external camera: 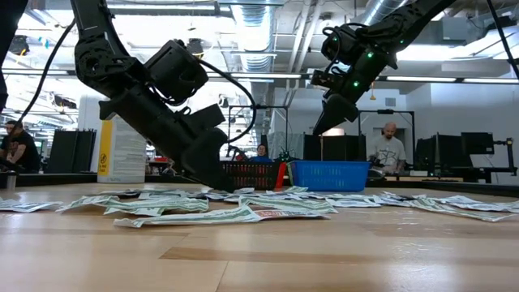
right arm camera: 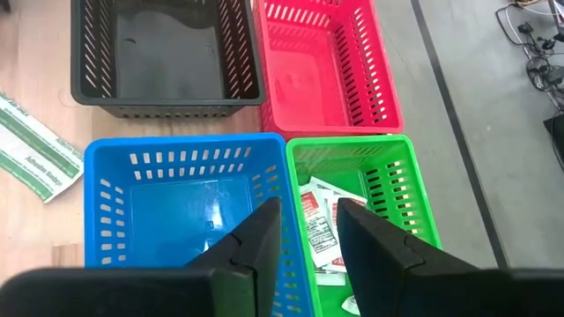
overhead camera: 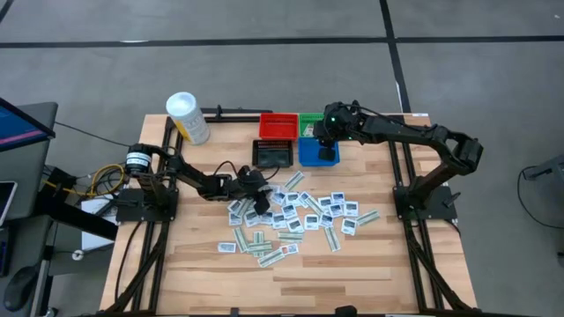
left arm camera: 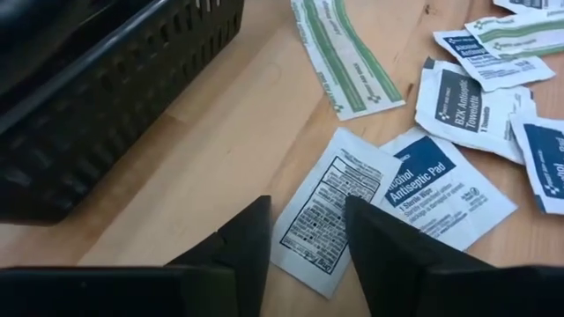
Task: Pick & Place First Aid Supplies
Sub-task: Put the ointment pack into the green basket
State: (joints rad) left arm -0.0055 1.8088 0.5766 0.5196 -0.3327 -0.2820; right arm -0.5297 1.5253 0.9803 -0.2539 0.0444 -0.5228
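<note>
Left gripper [left arm camera: 307,242] low over table [overhead camera: 176,264], fingers parted astride a white square packet [left arm camera: 328,210] lying flat, corner pointing between them. Right gripper [right arm camera: 310,231] above blue and green bins [right arm camera: 407,185]; parted, empty.

Grey concrete floor [overhead camera: 264,79] crossed by dark seam lines surrounds the wooden table [overhead camera: 194,264]. Beyond it, exposed ceiling ducts [external camera: 259,24], bright strip lights, and seated people [external camera: 388,150].
</note>
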